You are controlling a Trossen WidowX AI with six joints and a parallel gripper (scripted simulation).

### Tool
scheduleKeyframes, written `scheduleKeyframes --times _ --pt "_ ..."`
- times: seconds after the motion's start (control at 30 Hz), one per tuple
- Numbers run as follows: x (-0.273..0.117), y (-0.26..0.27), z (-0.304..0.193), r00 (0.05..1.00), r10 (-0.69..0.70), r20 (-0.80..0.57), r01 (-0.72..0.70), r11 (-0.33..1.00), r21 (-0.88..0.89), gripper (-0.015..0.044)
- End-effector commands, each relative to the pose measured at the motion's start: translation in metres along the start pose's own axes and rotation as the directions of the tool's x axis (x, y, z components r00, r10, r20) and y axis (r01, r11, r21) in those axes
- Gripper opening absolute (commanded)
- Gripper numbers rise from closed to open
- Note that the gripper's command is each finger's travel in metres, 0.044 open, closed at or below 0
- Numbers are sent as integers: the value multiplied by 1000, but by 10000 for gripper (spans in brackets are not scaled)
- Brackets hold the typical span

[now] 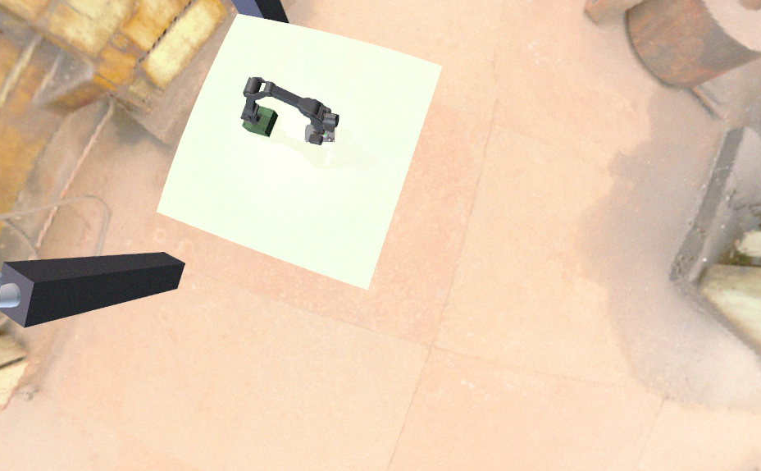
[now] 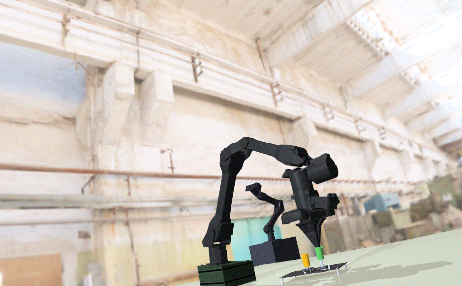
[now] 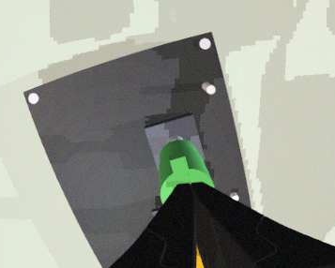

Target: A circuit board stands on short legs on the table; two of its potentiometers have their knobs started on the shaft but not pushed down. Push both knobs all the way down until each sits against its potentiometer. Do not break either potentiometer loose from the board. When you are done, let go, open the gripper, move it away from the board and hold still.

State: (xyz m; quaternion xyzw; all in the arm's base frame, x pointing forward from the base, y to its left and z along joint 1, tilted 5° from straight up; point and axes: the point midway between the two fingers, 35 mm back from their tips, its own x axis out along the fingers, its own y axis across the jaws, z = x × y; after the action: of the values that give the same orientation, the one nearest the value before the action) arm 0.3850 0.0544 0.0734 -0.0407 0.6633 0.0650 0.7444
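My gripper (image 2: 318, 246) (image 3: 190, 195) is shut and points down, its closed tips at the top of the green knob (image 2: 318, 253) (image 3: 182, 156), apparently touching it. The green knob stands upright, with a length of pale shaft (image 2: 320, 262) showing between it and its potentiometer (image 3: 169, 131). The yellow knob (image 2: 305, 260) (image 3: 199, 260) stands beside it and reaches lower, close above its own potentiometer; a small gap there cannot be judged. In the wrist view the fingers hide most of the yellow knob. The dark circuit board (image 1: 308, 133) (image 2: 291, 274) (image 3: 83, 155) stands level on short legs.
The arm's green base block (image 1: 264, 121) (image 2: 227, 273) stands on the pale table (image 1: 278, 217) to the board's left in the top view. Small posts (image 3: 209, 88) (image 3: 234, 197) stand near one board edge. A second arm on a dark block (image 2: 275, 249) is in the background.
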Motion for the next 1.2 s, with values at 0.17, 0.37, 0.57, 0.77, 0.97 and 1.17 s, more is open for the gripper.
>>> scheduleKeyframes --times 0.17,0.37,0.57,0.77,0.97,1.17 --pt "9 1 2 1000 4 2 -4 1000 5 0" --pt "9 1 2 1000 4 2 -4 1000 5 0" --pt "12 1 2 1000 4 2 -4 1000 5 0" --pt "13 1 2 1000 4 2 -4 1000 5 0" --pt "14 1 2 1000 4 2 -4 1000 5 0" --pt "16 1 2 1000 4 2 -4 1000 5 0"
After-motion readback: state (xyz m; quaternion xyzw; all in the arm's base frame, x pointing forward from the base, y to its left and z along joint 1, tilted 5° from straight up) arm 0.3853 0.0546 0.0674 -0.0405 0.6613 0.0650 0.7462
